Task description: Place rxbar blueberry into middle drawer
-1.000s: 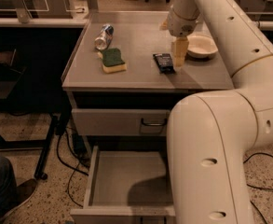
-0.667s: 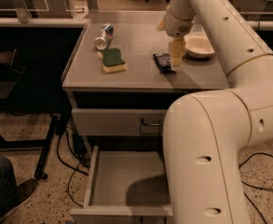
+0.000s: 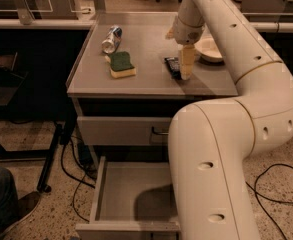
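The rxbar blueberry (image 3: 172, 66), a small dark flat packet, lies on the grey cabinet top right of centre. My gripper (image 3: 185, 72) points down and stands right at the packet's right edge, with its cream fingers (image 3: 186, 61) at the packet. The middle drawer (image 3: 131, 194) is pulled open below, with a plain grey floor; my arm covers its right part.
A green-and-yellow sponge (image 3: 122, 65) and a silver-and-blue can (image 3: 111, 39) lie on the cabinet top (image 3: 96, 76) to the left. A white bowl (image 3: 210, 49) sits right of the gripper. The upper drawer (image 3: 121, 130) is closed. A person's leg and shoe (image 3: 6, 204) show at lower left, with cables (image 3: 78, 179) on the floor.
The gripper has come down a little toward the packet's right edge. The packet, sponge and can have not moved.
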`<state>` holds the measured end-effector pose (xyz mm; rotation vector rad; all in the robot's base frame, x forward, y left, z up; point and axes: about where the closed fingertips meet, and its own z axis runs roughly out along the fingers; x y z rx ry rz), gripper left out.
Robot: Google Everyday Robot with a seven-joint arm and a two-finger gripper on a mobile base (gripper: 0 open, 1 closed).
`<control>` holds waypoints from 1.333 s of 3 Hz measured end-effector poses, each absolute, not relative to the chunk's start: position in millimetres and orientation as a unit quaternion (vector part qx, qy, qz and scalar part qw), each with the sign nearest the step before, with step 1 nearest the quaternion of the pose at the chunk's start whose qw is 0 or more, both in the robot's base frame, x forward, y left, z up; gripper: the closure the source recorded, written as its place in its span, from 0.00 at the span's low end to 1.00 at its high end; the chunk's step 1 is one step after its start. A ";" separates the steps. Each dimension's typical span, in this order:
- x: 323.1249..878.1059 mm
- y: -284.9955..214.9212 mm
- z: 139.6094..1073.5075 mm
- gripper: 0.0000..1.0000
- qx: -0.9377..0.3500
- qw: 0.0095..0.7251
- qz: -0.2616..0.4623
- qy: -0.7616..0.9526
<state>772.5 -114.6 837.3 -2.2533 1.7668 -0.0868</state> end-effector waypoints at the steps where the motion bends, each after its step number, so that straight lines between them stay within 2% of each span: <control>1: 774.7 -115.6 829.5 0.00 -0.779 0.134 -0.026 0.612; 2: 776.3 -116.7 825.2 0.03 -0.779 0.133 -0.025 0.613; 4: 776.3 -116.7 825.2 0.50 -0.779 0.133 -0.025 0.613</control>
